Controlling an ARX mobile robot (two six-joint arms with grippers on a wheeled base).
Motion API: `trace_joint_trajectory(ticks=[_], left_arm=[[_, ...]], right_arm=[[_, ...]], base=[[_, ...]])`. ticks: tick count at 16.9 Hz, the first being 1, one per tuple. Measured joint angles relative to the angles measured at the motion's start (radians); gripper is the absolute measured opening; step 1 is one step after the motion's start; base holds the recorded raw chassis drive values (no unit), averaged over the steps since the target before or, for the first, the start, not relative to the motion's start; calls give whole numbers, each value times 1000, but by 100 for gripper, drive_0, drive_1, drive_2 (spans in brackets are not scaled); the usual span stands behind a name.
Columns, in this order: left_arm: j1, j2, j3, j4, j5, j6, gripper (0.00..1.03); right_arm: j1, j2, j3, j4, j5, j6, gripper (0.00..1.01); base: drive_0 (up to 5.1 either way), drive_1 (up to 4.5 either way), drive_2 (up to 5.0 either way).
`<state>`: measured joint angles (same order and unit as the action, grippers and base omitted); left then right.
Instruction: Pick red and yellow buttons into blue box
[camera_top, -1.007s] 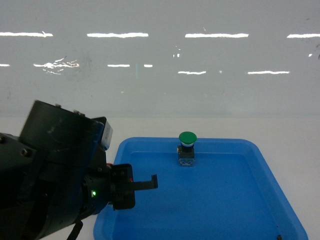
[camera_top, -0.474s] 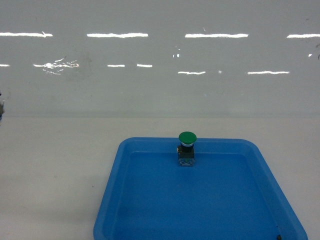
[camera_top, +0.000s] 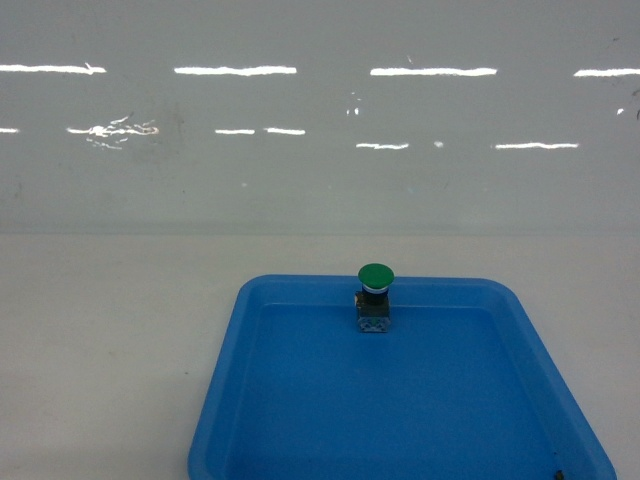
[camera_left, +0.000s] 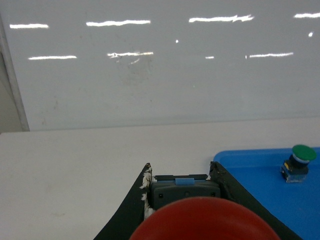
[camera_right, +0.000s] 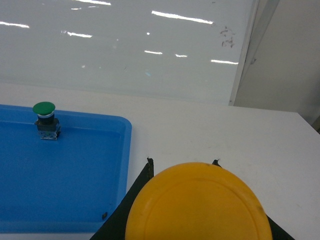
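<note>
The red button (camera_left: 205, 220) fills the bottom of the left wrist view, cap toward the camera. My left gripper (camera_left: 181, 172) is shut on its grey block body, above the white table just left of the tray. In the right wrist view the yellow button (camera_right: 197, 205) is held the same way, my right gripper (camera_right: 182, 162) shut on it, its black fingers (camera_right: 145, 172) showing on either side of the cap. It hangs over the table to the right of the tray. Neither gripper shows in the head view. The blue box is the tray on the table.
A shallow blue tray (camera_top: 300, 400) lies on the white table, with a green-capped button (camera_top: 375, 297) standing upright near its far rim. The same tray (camera_right: 75, 175) and green button (camera_right: 46, 120) show in the right wrist view. A glossy white wall rises behind the table.
The left arm, which filled the lower left of the head view a second ago, has drawn out of that view. The tray and the green button have not moved.
</note>
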<state>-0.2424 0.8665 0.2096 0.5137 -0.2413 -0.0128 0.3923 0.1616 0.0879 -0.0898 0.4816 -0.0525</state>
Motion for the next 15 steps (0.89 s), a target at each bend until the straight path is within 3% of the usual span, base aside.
trace_joint_trajectory(ticks=[13, 15], left_arm=[[0, 4, 0, 1, 3, 14, 27], [0, 4, 0, -1, 3, 14, 27]], right_arm=[[0, 0, 0, -2, 0, 0, 26], [0, 0, 0, -1, 0, 0, 26]], base=[[0, 0, 0], [9, -421, 440]])
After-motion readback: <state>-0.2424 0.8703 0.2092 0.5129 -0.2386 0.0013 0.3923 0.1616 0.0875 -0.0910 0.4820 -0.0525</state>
